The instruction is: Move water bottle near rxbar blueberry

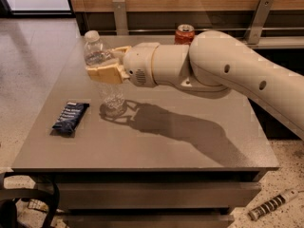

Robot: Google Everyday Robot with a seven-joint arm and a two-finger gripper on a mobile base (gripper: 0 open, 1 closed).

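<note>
Two things are on the floor nearest the camera: part of a black chair at the lower left corner and a ribbed cylindrical object (271, 205) at the lower right. Above them runs the front edge of the grey table (199, 146). On the table's left part lies the rxbar blueberry (70, 118), flat, with its long side running away from the camera. Just to its right, close but not touching it, is the foot of the water bottle (112, 97). The bottle is tilted, with its white cap leaning back and to the left in the view. I cannot tell whether its foot rests on the table or hangs just above it. The hand (103, 63) is clenched around the bottle's middle, one tan finger (102, 74) across the near side and another behind it. It sits above and to the right of the bar. The cream arm (223, 65) reaches in from the right and throws a dark shadow (180, 132) across the table. Behind the arm, at the table's far edge, stands a red can (184, 33).
</note>
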